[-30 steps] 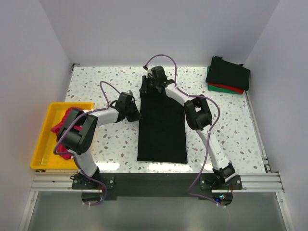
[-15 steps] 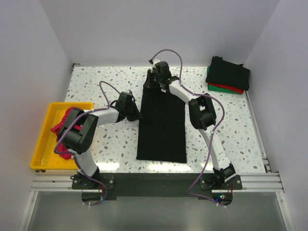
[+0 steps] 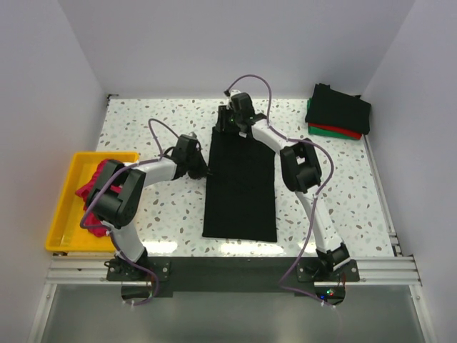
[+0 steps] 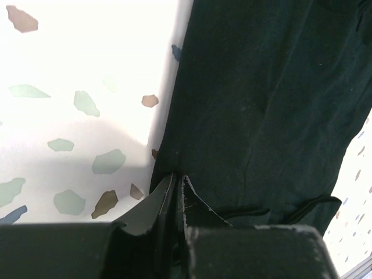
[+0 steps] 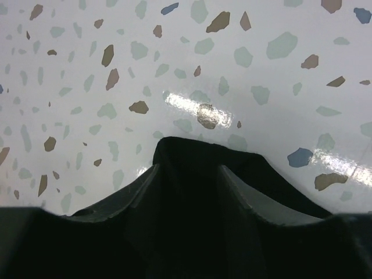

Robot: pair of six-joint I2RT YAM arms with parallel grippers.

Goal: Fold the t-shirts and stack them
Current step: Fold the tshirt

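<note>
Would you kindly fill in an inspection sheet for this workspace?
Surface: speckled terrazzo table, glossy.
Job's things: long black folded t-shirt at centre; folded black, red and green stack far right; crumpled magenta-pink shirt in yellow plastic tray.
Clutter: nothing seen.
Grippers: left claw pinches black shirt's left edge; right claw open at its far end.
Cables: purple cables arch above the shirt.
Surroundings: white walls.

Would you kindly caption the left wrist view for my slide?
Left gripper pinching the black t-shirt at its edge on the speckled table.
</note>
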